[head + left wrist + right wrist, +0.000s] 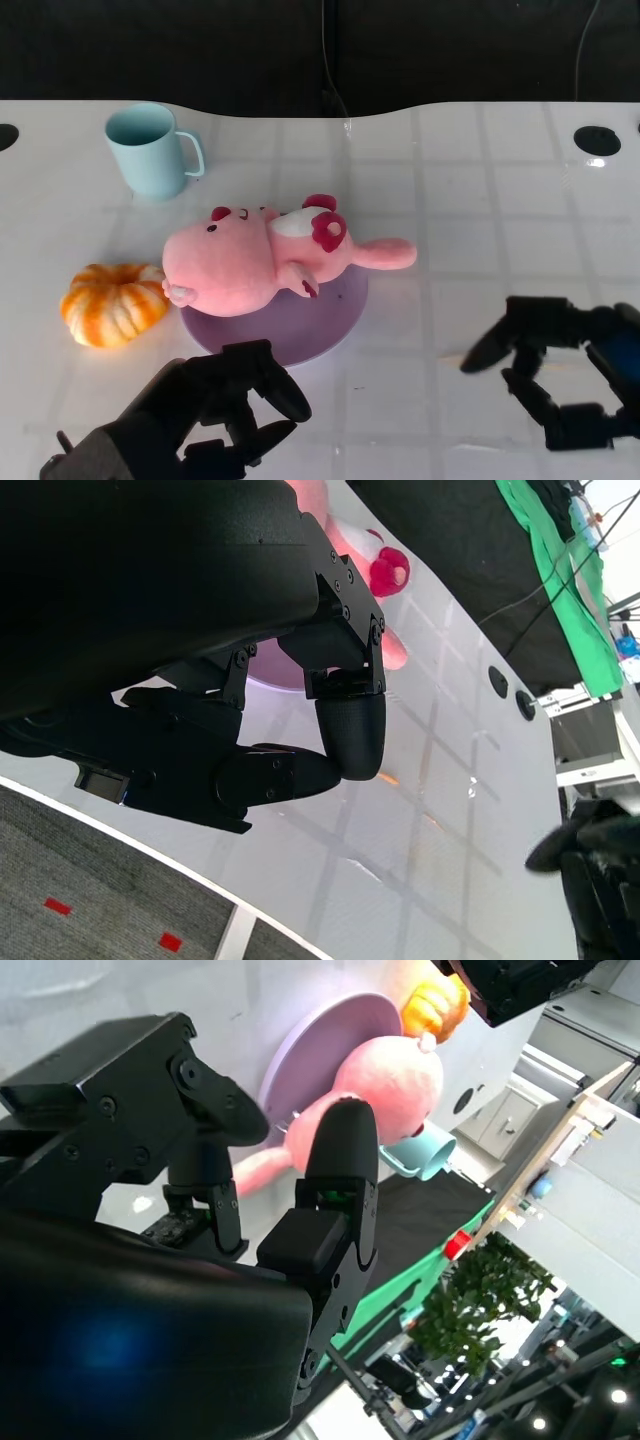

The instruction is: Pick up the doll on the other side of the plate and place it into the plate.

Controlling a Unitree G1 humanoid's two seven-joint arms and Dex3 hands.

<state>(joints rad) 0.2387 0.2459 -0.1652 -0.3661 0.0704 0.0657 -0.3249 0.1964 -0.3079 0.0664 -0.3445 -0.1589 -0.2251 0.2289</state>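
At the lower left of the head view, the left hand (215, 405) is hovering just short of the plate's near rim, its fingers curled in toward the palm and clasping nothing. At the lower right, the right hand (560, 370) is hanging over bare white table (480, 200), well apart from the plate, with its fingers spread and nothing between them. Beyond the left hand, in the centre of the frame, the lilac plate (335, 325) is carrying the pink plush doll (255, 265), which is lying on its side across it: the body is resting on the plate while the round head is reaching past the rim toward the left and the tail toward the right. The doll is looking light, soft and squashy, so it is likely to give under the fingers rather than slip; the thick body is seeming the safest place to take hold, since an ear or limb would only flop. Left of the plate, an orange plush pumpkin (112, 303) is sitting just beside the doll. Farther back, at the upper left, a pale blue mug (150, 150) is standing upright.
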